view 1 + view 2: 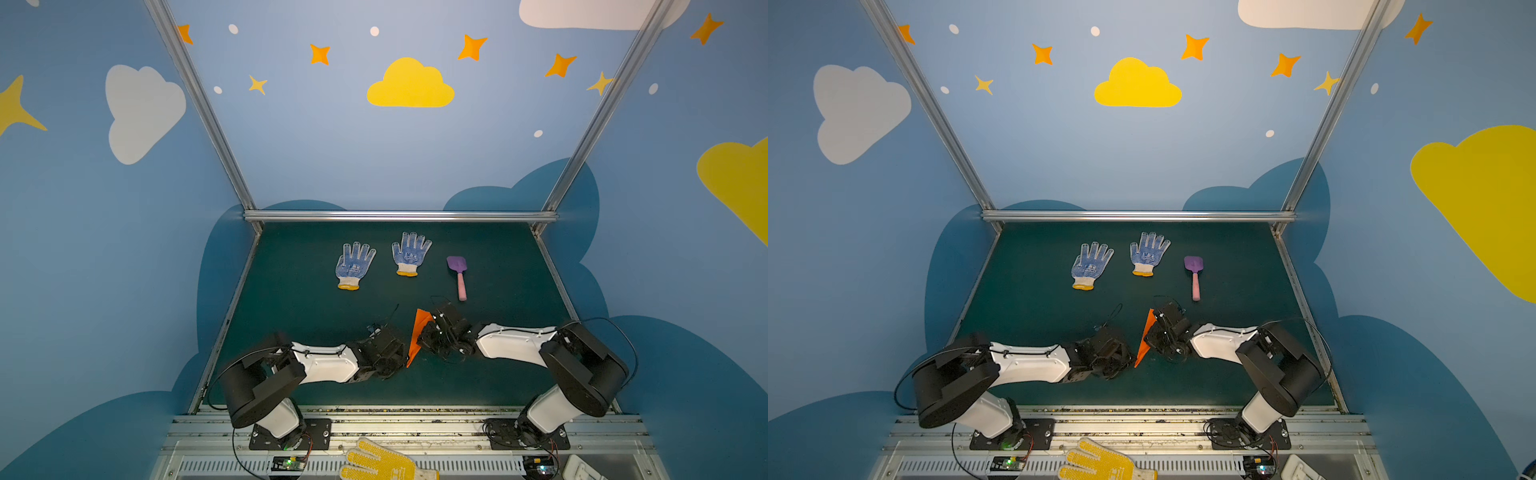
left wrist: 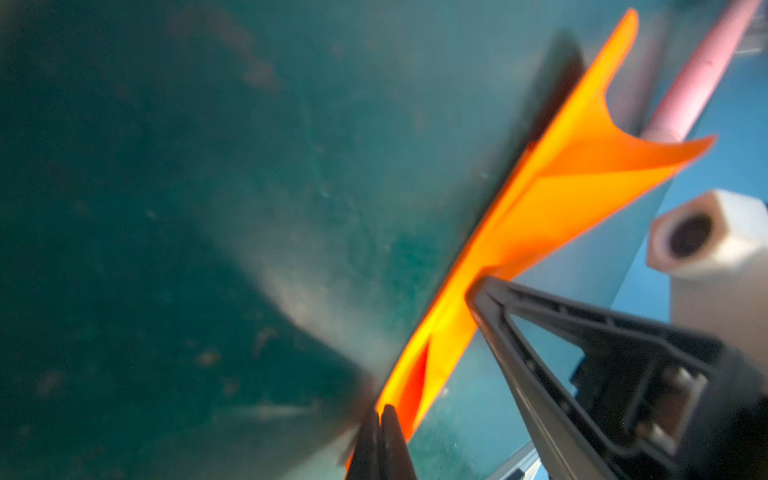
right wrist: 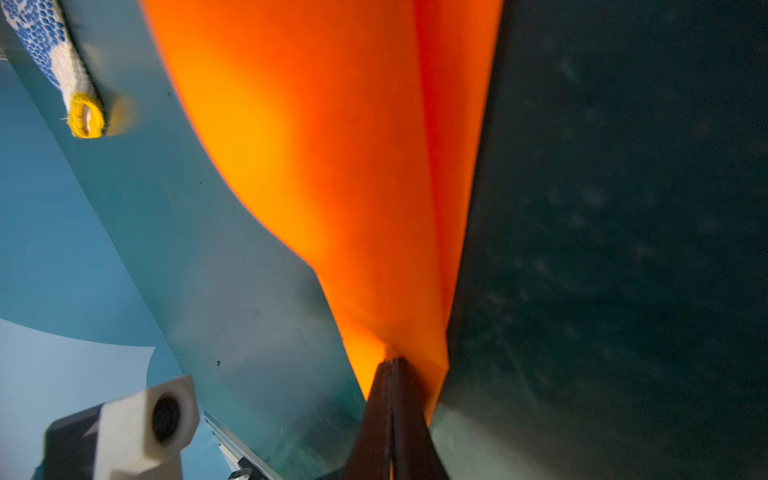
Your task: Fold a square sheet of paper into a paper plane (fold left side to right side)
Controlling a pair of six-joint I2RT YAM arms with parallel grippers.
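The square sheet of paper is folded into a narrow orange dart, the paper plane (image 1: 417, 332) (image 1: 1145, 336), near the front middle of the green table. It stands on edge between the two grippers, pointed end toward the front. My left gripper (image 1: 408, 356) (image 1: 1136, 354) is shut on the plane close to the point; in the left wrist view its tips (image 2: 380, 411) pinch the orange paper (image 2: 540, 208). My right gripper (image 1: 427, 328) (image 1: 1153, 330) is shut on the wider rear part; in the right wrist view the paper (image 3: 353, 166) fans out from the closed jaws (image 3: 392, 363).
Two white gloves with blue dots (image 1: 354, 266) (image 1: 410, 254) lie at the back middle. A purple-and-pink toy shovel (image 1: 458, 276) lies just behind the right gripper. A yellow dotted glove (image 1: 378, 461) rests on the front frame, off the table.
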